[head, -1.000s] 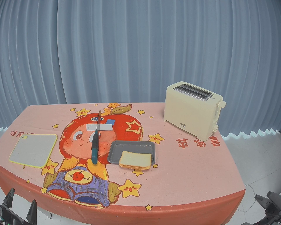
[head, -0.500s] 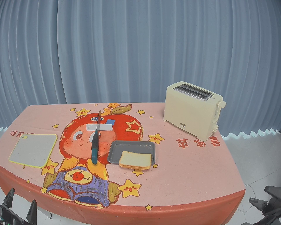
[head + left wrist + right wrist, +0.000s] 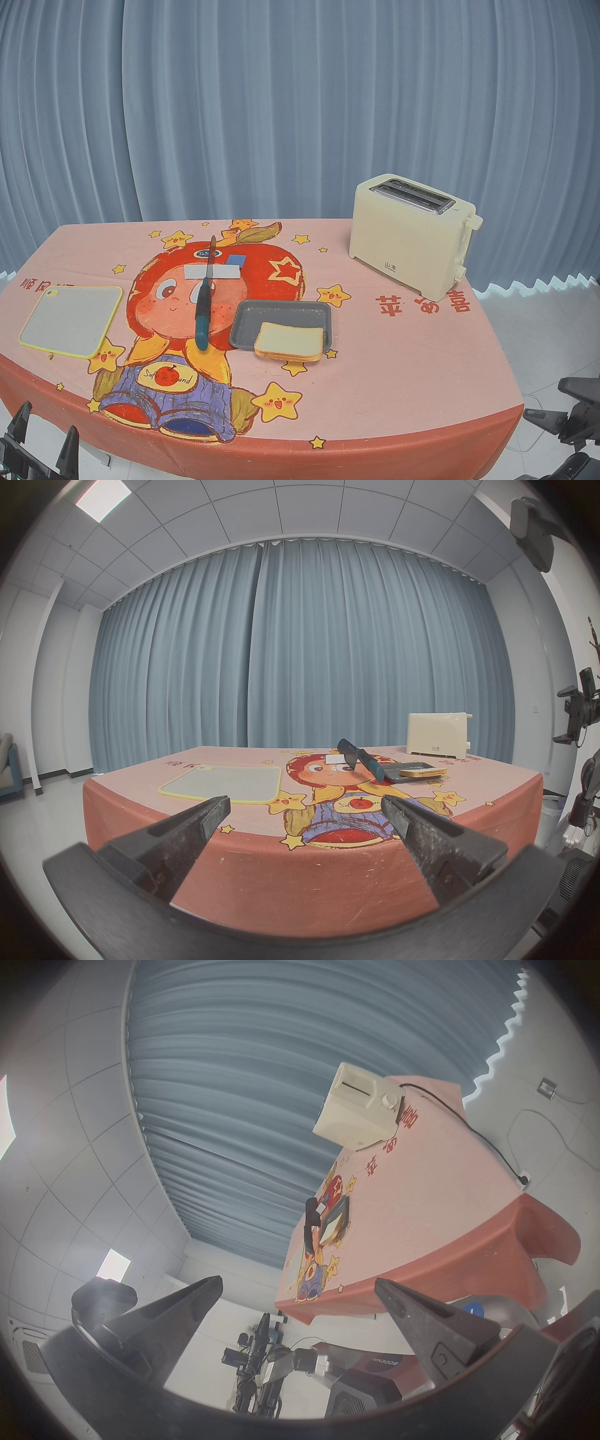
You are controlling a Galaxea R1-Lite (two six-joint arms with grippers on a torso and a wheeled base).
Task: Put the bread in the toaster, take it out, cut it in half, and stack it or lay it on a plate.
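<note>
Bread (image 3: 289, 341) is being left lying on the plate's (image 3: 281, 309) near edge.
A knife (image 3: 203, 306) is lying beside the plate and a toaster (image 3: 409, 234) is standing beyond it. The left claw (image 3: 306, 827) and right claw (image 3: 300, 1310) are being held wide open and empty, the right one higher than before.

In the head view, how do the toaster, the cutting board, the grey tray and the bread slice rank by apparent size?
1. toaster, largest.
2. cutting board and grey tray: too alike to rank; the bread slice covers one tray corner.
3. bread slice, smallest.
</note>
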